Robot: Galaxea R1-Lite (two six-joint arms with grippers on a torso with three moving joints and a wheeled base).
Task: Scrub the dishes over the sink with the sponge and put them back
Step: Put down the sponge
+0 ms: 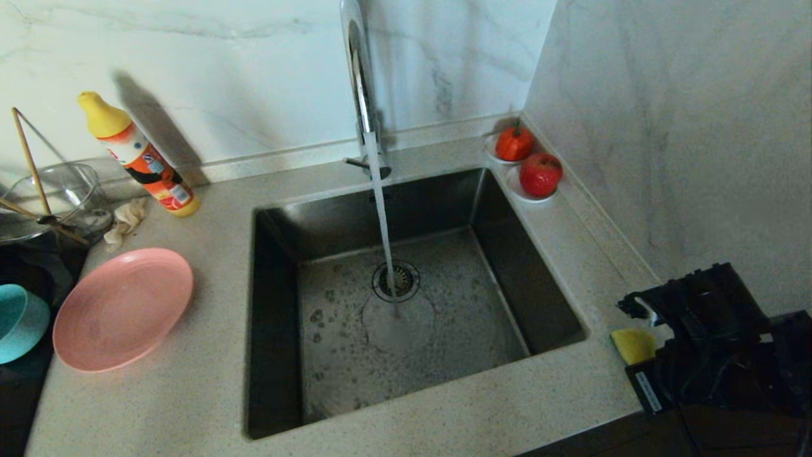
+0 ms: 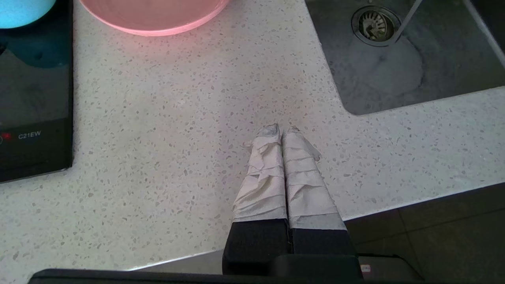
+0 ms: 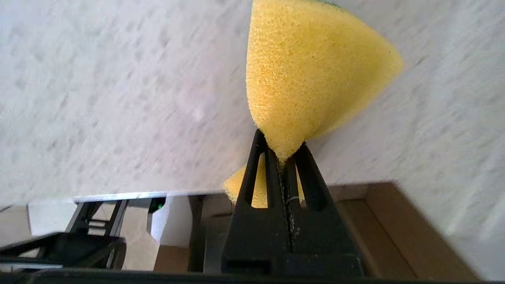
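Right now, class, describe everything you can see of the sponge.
The sponge is yellow, coarse-pored foam, with a sliver of dark green layer at its far edge. The right claw is shut on it, pinching it so that it bulges out beyond the fingertips. It sits above the speckled counter, right of the sink. Nothing else visibly touches it.

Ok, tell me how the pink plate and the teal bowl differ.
1. The plate is pink; the bowl is teal.
2. The plate is wide and shallow; the bowl looks smaller and deeper, though the head view's edge cuts it off.
3. The plate lies on the speckled counter left of the sink; the bowl sits further left, on the black cooktop.

Both are round, and neither gripper is touching them.
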